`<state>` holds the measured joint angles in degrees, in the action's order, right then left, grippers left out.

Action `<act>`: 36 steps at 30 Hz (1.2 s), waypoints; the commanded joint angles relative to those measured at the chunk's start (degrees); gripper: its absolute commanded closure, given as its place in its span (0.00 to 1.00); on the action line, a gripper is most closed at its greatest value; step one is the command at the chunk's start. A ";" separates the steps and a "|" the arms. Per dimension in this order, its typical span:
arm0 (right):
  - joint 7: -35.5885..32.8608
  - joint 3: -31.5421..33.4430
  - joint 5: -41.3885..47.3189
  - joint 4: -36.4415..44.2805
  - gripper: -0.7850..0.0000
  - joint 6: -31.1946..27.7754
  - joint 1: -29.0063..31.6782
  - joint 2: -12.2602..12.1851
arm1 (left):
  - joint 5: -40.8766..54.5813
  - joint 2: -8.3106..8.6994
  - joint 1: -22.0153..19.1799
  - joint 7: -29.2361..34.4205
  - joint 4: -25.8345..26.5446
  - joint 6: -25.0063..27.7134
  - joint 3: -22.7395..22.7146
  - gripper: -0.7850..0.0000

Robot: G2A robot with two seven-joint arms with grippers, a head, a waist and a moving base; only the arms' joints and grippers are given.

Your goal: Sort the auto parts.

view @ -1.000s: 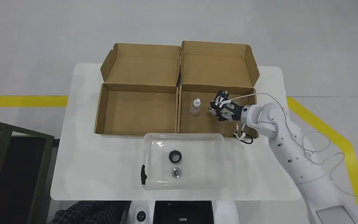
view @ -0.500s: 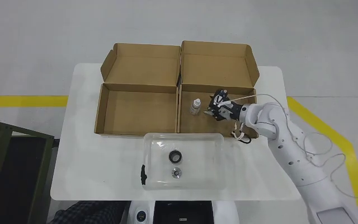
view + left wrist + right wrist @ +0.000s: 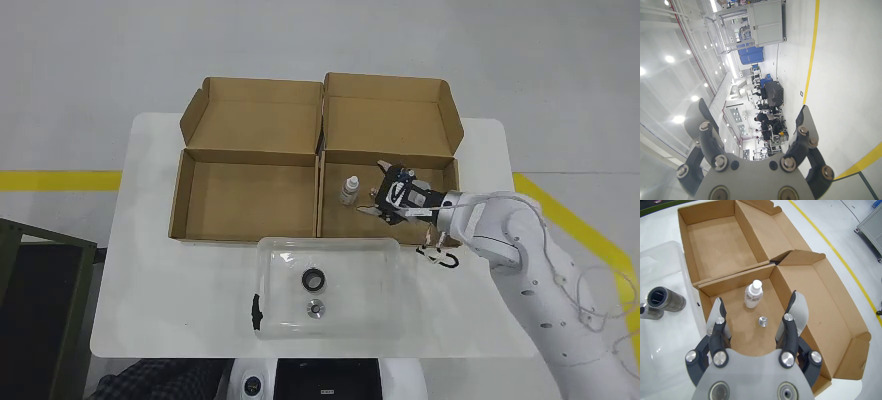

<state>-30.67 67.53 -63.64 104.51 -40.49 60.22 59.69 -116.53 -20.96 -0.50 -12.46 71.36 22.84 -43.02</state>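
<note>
The right gripper (image 3: 386, 201) hangs well above the right-hand brown cardboard box (image 3: 350, 222), its jaws spread wide and holding nothing. On that box's floor, right under the gap between the jaws, lies a small silver metal disc (image 3: 763, 321). Just beyond it, toward the wall shared with the neighbouring empty cardboard box (image 3: 245, 195), a small clear spray bottle with a white cap (image 3: 348, 189) stands upright.

The parts not yet sorted sit in the clear plastic tray (image 3: 365, 300), which rests on the white counter (image 3: 150, 250) just outside the box's front wall, on the robot's side. Nearest is a grey hollow metal cylinder (image 3: 314, 278). It seems to stand on end with its bore upward, so a reach from above looks likely. The right arm is much the nearer. The left gripper (image 3: 752, 106), also wide and empty, points out into the room.

Compared with a second ago, the right gripper has lifted and opened its jaws. The bottle has not shifted.
</note>
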 commanded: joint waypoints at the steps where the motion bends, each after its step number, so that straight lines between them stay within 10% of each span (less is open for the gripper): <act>1: -0.09 0.07 0.37 2.04 0.24 -0.09 1.28 -0.12 | 0.00 0.00 0.00 0.00 0.00 0.00 0.00 0.00; 36: 1.91 -17.91 -6.36 5.32 0.25 -2.93 3.43 1.98 | 0.00 0.00 0.00 0.00 0.00 0.00 0.00 0.00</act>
<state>-28.56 49.85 -69.61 110.05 -43.33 63.81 61.64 -116.53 -20.96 -0.50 -12.46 71.36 22.84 -43.02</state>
